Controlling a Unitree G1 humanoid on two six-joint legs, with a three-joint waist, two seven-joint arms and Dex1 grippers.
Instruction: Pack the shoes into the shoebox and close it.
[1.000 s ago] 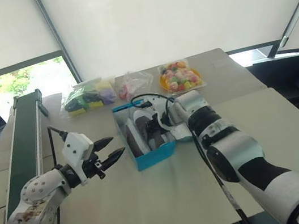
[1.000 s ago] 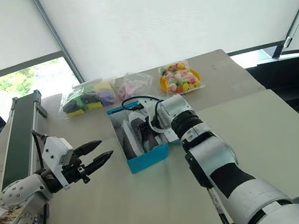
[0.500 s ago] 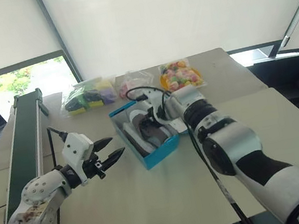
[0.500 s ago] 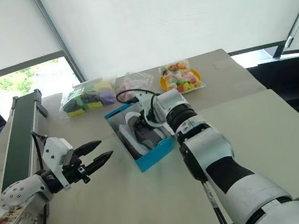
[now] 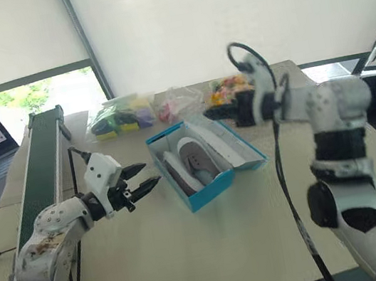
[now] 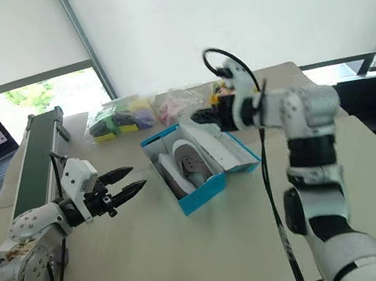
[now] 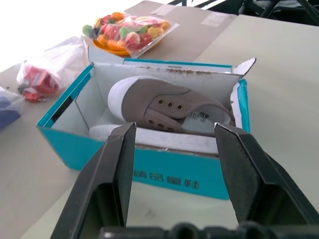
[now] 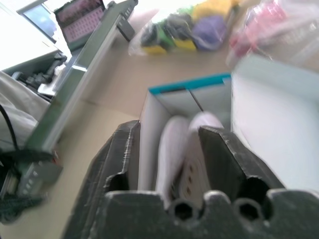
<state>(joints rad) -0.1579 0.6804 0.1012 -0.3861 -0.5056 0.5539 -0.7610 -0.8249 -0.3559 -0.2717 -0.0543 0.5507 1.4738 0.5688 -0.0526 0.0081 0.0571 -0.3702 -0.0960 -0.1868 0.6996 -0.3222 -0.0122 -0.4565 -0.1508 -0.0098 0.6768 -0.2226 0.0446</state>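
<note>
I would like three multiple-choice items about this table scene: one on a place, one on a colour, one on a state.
1. Where are the grey-brown sneakers with pale soles?
A. inside the box
B. on the green conveyor
C. in the left gripper

2. What colour is the outside of the rectangular cardboard shoebox?
A. red
B. turquoise-blue
C. black

3. What is the state of the box's hinged lid?
A. shut flat
B. open
C. torn off

Answers: 1 A, both sneakers lie between the white inner walls. 2 B, the outer walls are bright turquoise. 3 B, the lid leans away on the box's right and the inside shows.
</note>
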